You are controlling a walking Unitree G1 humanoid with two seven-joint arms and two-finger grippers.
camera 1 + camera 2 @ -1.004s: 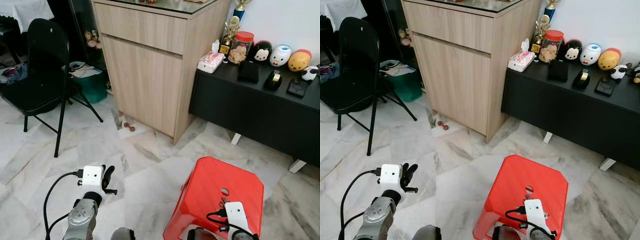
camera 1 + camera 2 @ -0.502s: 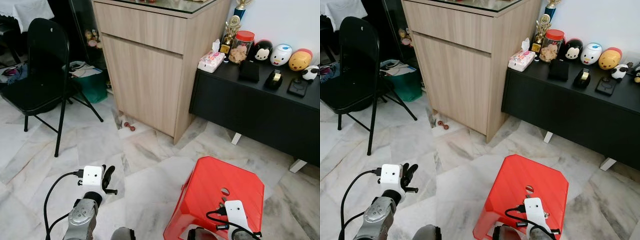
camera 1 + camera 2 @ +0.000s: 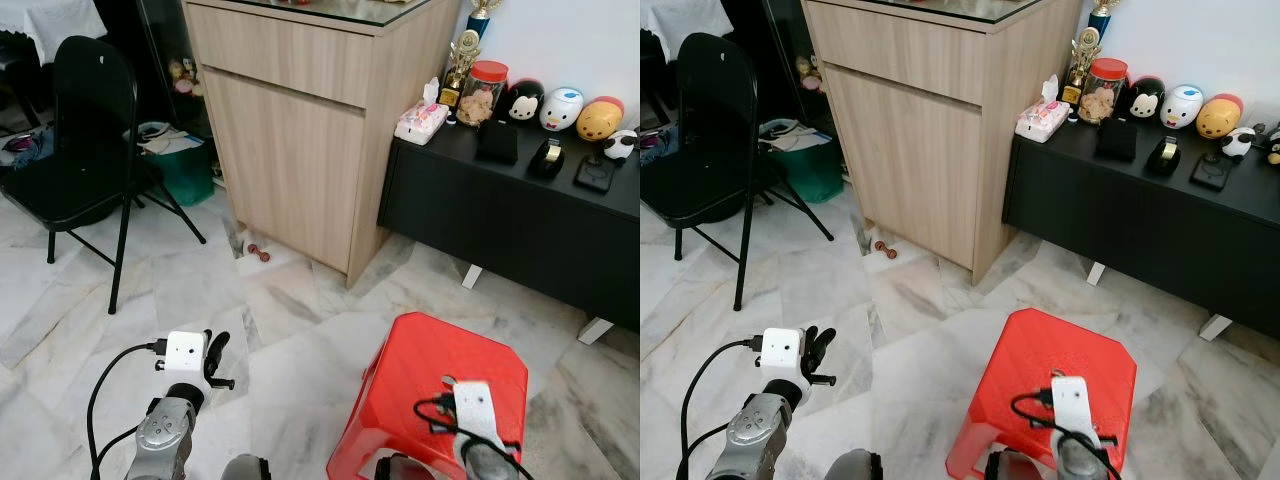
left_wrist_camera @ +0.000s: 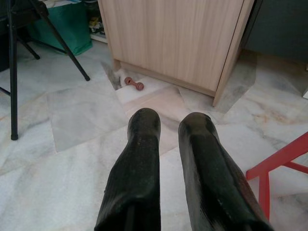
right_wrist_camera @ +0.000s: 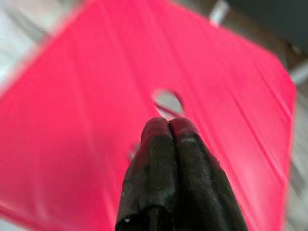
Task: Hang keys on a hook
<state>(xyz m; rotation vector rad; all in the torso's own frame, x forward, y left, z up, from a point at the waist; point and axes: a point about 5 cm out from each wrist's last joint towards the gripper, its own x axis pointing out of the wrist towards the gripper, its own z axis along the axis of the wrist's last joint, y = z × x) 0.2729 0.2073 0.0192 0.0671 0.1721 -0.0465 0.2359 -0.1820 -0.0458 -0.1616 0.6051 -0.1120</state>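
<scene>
Hovering low at the near edge, the right pincer (image 5: 168, 126) has its two black fingers pressed together with nothing between them, just above the seat of the red stool (image 3: 420, 385), close to the round hole (image 5: 168, 102) in the seat's middle. That wrist picture is smeared with blur, and I can't make out any keys on the stool or anywhere else.

Over on the left, the left pincer (image 4: 169, 126) hangs above the marble floor (image 3: 290, 300), fingers slightly spread and holding nothing.

Further out, a small reddish dumbbell-shaped toy (image 4: 134, 83) lies on the floor at the foot of the wooden cabinet (image 3: 300, 150). A black folding chair (image 3: 85, 140) stands to the left, and behind it a green bin (image 3: 185, 172) sits with papers piled on top.

To the right of the cabinet runs a low black table (image 3: 520, 215). At its cabinet end sits a tissue pack (image 3: 421, 120) with a tissue poking out, then a red-lidded jar (image 3: 481, 94) filled with something pale and lumpy, and a gold trophy (image 3: 462, 62) just beside it. Cartoon-shaped figures (image 3: 560, 108) line the wall beyond.
</scene>
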